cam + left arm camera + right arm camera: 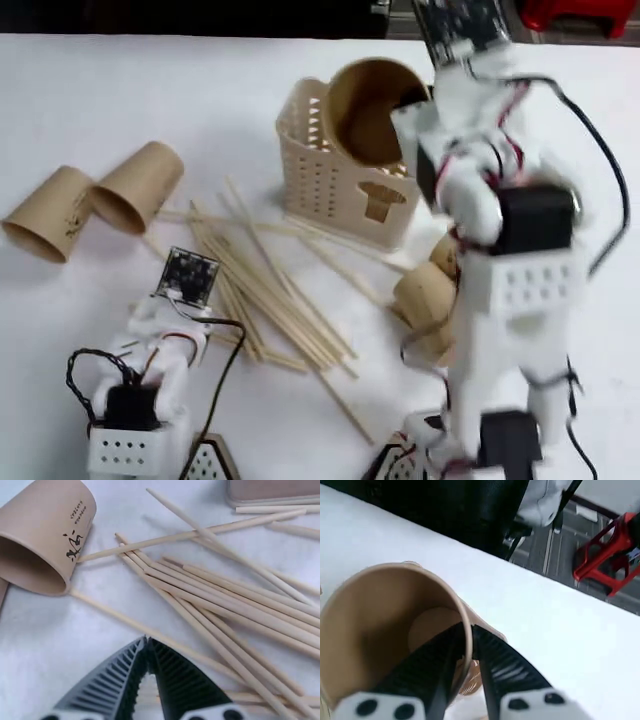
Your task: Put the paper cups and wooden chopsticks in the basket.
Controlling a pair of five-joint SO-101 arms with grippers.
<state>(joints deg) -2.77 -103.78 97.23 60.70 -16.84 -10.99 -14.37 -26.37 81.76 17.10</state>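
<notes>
Right wrist view first: my right gripper (466, 631) is clamped on the rim of a paper cup (380, 625), one finger inside the wall and one outside, with the cup's open mouth turned toward the camera. On the high view I see that paper cup (372, 108) tilted at the open top of the basket (335, 185), on the side nearest the right arm. My left gripper (148, 642) has its jaws pressed together with nothing between them, and it sits low over the table. The chopsticks (225, 600) fan out just beyond its tips, and one runs crosswise right in front of them. A fallen cup (42, 535) lies on its side beside them, with one stick touching its rim. On the high view the chopsticks (265, 285) lie in a loose pile in front of the basket, a few reaching its foot. The fallen cup (140, 185) lies well to the basket's left, touching a second cup (48, 215). Another cup (425, 300) lies near the basket's front right corner, against the right arm.
</notes>
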